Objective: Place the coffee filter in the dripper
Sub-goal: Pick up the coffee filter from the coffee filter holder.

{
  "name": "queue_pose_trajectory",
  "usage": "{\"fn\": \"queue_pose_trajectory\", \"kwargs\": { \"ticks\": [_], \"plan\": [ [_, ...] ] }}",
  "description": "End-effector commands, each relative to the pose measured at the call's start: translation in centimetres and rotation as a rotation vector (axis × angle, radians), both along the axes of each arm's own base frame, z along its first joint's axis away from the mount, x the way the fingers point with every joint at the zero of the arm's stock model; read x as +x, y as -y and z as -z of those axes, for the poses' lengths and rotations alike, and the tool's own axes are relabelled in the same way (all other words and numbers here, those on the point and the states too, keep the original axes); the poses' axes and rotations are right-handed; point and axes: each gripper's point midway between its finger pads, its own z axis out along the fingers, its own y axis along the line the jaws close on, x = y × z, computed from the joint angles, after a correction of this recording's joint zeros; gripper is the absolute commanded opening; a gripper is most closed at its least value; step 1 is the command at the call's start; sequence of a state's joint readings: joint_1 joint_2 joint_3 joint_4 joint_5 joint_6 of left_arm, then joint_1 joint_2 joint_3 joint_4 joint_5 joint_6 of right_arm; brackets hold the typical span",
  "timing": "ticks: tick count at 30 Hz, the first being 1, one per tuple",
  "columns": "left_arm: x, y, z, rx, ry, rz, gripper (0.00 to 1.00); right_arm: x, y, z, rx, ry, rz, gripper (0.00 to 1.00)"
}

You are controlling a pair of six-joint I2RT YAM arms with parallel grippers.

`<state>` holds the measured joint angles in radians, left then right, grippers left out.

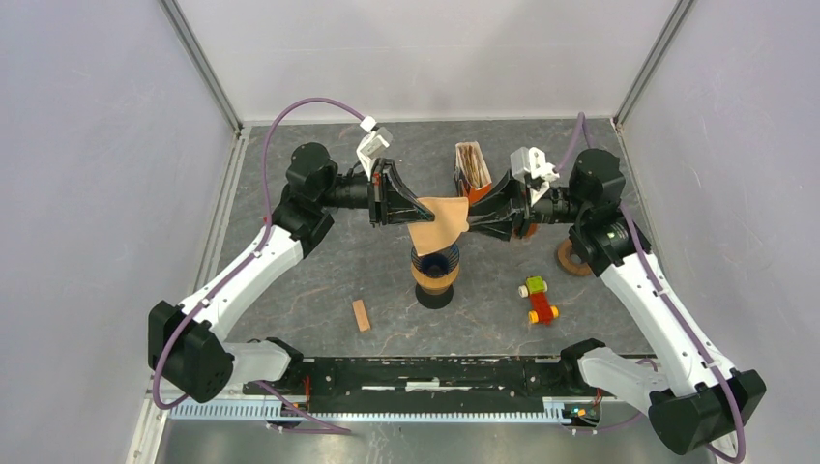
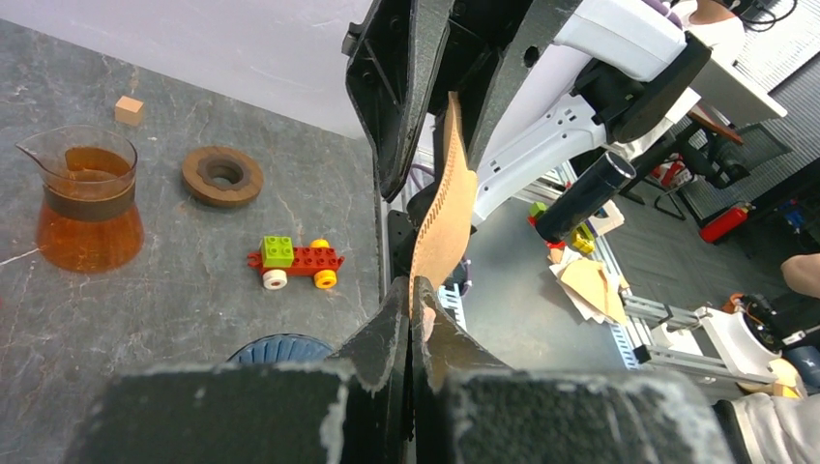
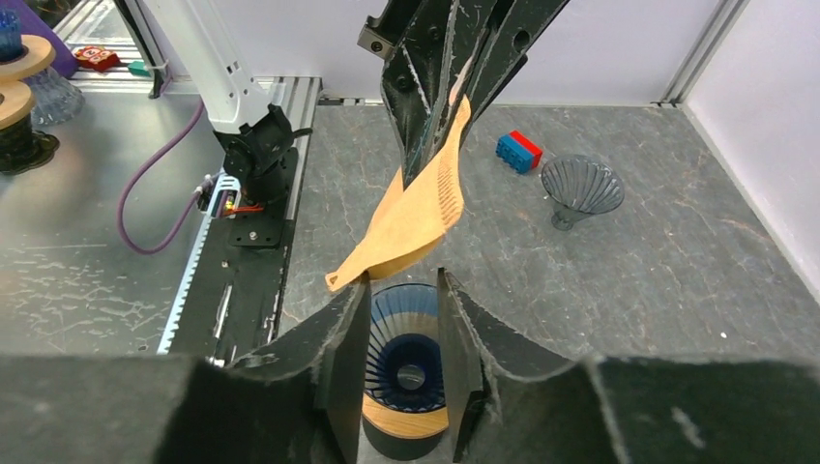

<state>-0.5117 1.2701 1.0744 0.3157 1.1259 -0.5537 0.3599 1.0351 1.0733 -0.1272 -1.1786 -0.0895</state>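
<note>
The brown paper coffee filter (image 1: 440, 224) hangs above the dripper (image 1: 435, 266), a blue ribbed cone on a wooden collar at the table's middle. My left gripper (image 1: 418, 208) is shut on the filter's left edge; in the left wrist view its jaws (image 2: 416, 290) pinch the filter (image 2: 445, 213), seen edge-on. My right gripper (image 1: 471, 217) faces it from the right. In the right wrist view it stands open (image 3: 404, 280), and the filter's lower corner (image 3: 338, 280) lies at the tip of its left finger. The dripper (image 3: 406, 338) shows straight below, between the open jaws.
A stand of spare filters (image 1: 472, 166) is behind the right gripper. A toy brick car (image 1: 539, 300) and a wooden ring (image 1: 571, 259) lie to the right, a wooden block (image 1: 361, 314) in front. A carafe of amber liquid (image 2: 87, 208) and a glass cone (image 3: 581, 188) also stand on the table.
</note>
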Motion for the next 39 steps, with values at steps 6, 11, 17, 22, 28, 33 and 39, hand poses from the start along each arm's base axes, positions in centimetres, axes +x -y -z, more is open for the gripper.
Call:
{"fn": "queue_pose_trajectory", "kwargs": {
  "ticks": [6,11,17,22,28,33,39],
  "plan": [
    [1.1,-0.1,-0.8,0.006,0.135,-0.041,0.02,-0.6,0.1,-1.2,0.033,-0.003,-0.031,0.47],
    [1.1,-0.1,-0.7,0.008,0.132,-0.041,0.02,-0.2,0.1,-1.3,0.034,-0.002,-0.010,0.47],
    [0.9,-0.2,-0.6,0.009,0.128,-0.033,0.02,0.8,0.2,-1.1,0.021,0.007,0.038,0.43],
    [0.7,-0.2,-0.7,0.003,0.126,-0.024,0.02,1.3,0.3,-0.8,0.008,0.016,0.061,0.40],
    [0.2,-0.2,-0.9,-0.013,0.123,0.002,0.02,1.1,0.3,-0.5,-0.003,0.037,0.048,0.39],
    [-0.4,-0.4,-1.1,-0.026,0.124,0.030,0.02,1.2,0.7,-0.6,-0.035,0.094,0.058,0.38],
    [-1.0,-0.6,-0.8,-0.023,0.123,0.048,0.02,1.4,0.9,-1.2,-0.061,0.132,0.057,0.39]
  ]
}}
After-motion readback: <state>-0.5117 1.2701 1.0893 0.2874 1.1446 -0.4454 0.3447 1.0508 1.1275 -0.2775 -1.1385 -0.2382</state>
